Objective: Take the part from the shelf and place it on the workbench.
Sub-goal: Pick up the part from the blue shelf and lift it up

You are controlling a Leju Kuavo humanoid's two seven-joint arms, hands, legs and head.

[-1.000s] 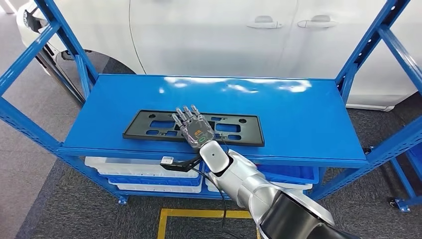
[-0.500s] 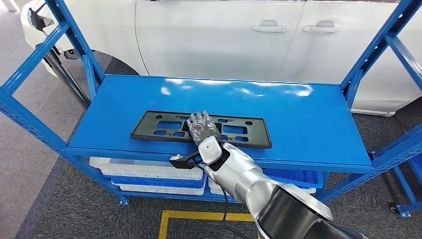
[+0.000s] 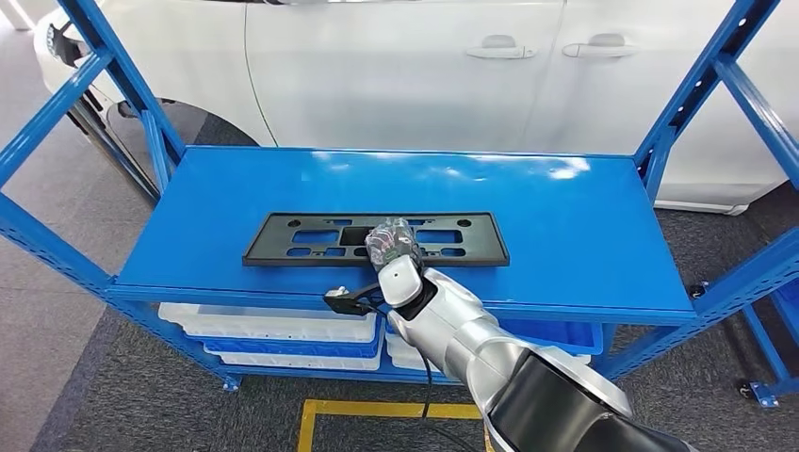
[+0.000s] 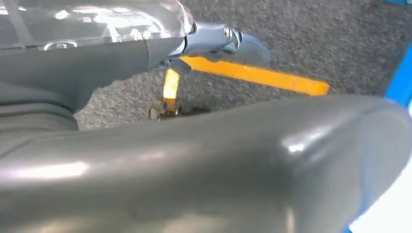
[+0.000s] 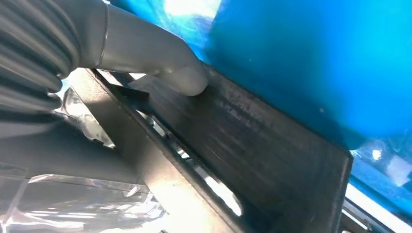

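One step of the task looks underway and none finished. The part (image 3: 375, 239), a long black slotted frame, lies flat on the blue shelf (image 3: 565, 226), centre of the head view, slightly toward the lower edge of the shelf top. No workbench can be seen here.

Right hand (image 3: 393, 242) sits at the part's middle, fingers curled down over it. In the right wrist view the thumb (image 5: 160, 63) presses against the part's flat face and the part (image 5: 252, 145) runs diagonally across the picture. Judged a closing grip on the part, not yet a lift: the part looks flat on the shelf.

Left hand (image 4: 214, 41) hangs over grey carpet with a yellow floor line; whether its fingers are apart or curled cannot be told.

Left to do, by my reading: lift the part clear of the shelf, carry it off, set it down on the workbench.

Against the earlier head pictures: the right hand lay flatter with fingers stretched across the part; now they are bunched. The whole scene has shifted a little between pictures, so the camera moved. The part's angle on the shelf also reads more level now.
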